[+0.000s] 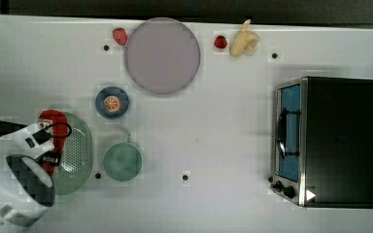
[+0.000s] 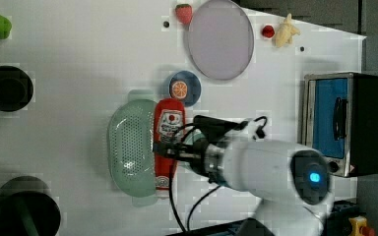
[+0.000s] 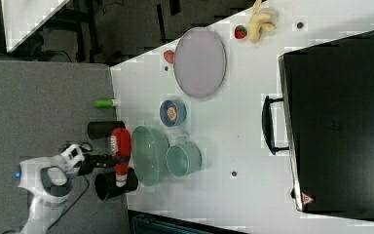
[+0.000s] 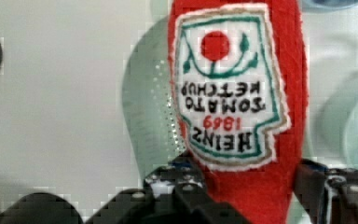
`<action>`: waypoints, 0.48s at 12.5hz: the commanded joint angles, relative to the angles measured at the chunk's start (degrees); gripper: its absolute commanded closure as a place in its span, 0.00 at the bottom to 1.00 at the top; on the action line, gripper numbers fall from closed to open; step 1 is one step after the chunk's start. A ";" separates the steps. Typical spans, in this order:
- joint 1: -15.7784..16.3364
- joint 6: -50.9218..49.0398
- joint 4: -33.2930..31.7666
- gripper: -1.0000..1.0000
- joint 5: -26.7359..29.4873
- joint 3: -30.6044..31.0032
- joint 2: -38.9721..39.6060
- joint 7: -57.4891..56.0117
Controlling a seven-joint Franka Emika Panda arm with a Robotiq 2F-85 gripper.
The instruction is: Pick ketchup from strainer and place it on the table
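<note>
At the top view's left, the gripper [image 1: 48, 145] is seen over the strainer [image 1: 77, 155], which rests on the table [image 1: 213, 121]. The ketchup [image 1: 53, 127] is clamped between the fingers: in the wrist view the red bottle [image 4: 235, 107] is pressed on both sides by the dark fingers [image 4: 186, 186], its label facing the camera, with the strainer [image 4: 147, 116] behind it. In the left view the ketchup [image 2: 168, 132] is shown held above the strainer's [image 2: 130, 147] edge on the left view's right, with its white cap toward the bottom, and the gripper [image 2: 170, 150] is closed on its lower half. The bottle is lifted clear of the basket.

Just right of the strainer in the top view a teal cup [image 1: 122, 162] is set, and above it a small blue dish [image 1: 112, 102] holding an orange slice. Further right a large grey-lilac plate [image 1: 162, 55] is placed, with one strawberry [image 1: 120, 36] on its left and another strawberry [image 1: 220, 42] on its right, beside a banana [image 1: 244, 40]. At the top view's far right a toaster oven [image 1: 330, 141] is stood on the table.
</note>
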 commanded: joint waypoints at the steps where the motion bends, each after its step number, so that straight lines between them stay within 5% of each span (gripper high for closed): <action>1: -3.93 -6.23 3.31 0.44 4.85 -0.26 -2.40 -11.21; 6: -10.39 -16.07 6.78 0.44 6.42 -2.91 -8.28 -21.55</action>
